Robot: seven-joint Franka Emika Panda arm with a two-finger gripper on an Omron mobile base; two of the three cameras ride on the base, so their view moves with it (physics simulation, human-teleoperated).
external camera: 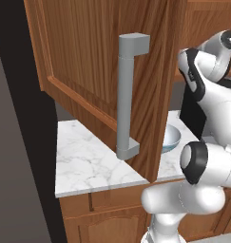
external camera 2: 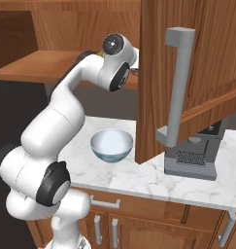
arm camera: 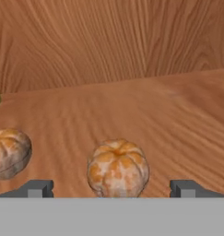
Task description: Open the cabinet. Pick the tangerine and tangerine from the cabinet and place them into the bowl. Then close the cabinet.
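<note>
Hand view shows you one tangerine [arm camera: 118, 168] on the cabinet shelf [arm camera: 145, 115], lying between the spread tips of the pincer [arm camera: 111, 188], untouched; its twin [arm camera: 9, 153] sits off to the left. From the base views, your cabinet door [external camera 2: 187, 73] hangs open above the marble worktop [external camera: 88, 161], where the bowl [external camera 2: 111, 145] waits.

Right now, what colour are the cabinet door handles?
Plain grey; the handle shows best in the right base view.
</note>
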